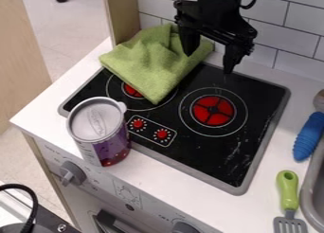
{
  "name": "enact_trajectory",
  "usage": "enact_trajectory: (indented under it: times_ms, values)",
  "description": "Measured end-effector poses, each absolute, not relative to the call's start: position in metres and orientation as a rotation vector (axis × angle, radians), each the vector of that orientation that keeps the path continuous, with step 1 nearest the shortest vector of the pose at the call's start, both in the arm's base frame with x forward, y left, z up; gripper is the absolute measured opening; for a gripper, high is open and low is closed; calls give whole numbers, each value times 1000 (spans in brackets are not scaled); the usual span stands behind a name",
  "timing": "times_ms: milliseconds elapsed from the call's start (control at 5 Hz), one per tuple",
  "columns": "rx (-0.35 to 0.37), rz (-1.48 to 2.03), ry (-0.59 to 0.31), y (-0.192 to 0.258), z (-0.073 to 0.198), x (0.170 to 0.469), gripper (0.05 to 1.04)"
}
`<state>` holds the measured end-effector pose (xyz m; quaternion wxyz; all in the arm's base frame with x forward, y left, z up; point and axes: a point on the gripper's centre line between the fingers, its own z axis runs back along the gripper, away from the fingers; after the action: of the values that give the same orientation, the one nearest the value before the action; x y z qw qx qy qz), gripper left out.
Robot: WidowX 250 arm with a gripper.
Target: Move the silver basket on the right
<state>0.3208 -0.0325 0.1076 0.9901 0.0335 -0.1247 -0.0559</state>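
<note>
The black gripper (210, 58) hangs over the back of the stove, its two fingers spread apart and nothing held between them. One finger is in front of the green cloth's right part, the other to the right of the cloth. A purple can with a silver lid (98, 120) stands upright at the stove's front left corner, well away from the gripper. At the right edge, part of a grey metal sink (310, 189) shows its curved rim. Nothing in sight can be clearly told as a silver basket.
A folded green cloth (150, 61) covers the back left of the black stovetop (221, 154). A blue-handled tool (309, 136) and a green-handled spatula (288, 192) lie on the right counter. Tiled wall (284, 33) stands behind, with a wooden panel (123, 14) at the back left.
</note>
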Motion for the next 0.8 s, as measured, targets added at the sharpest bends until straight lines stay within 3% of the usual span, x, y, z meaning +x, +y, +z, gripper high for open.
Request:
enact_trajectory:
  times_ms: [200,600,800]
  values:
    - [67,-129,-214,-32,99,317,999]
    - [93,-438,-158,15,100,311,999]
    - [171,-574,-198,47,113,314,999]
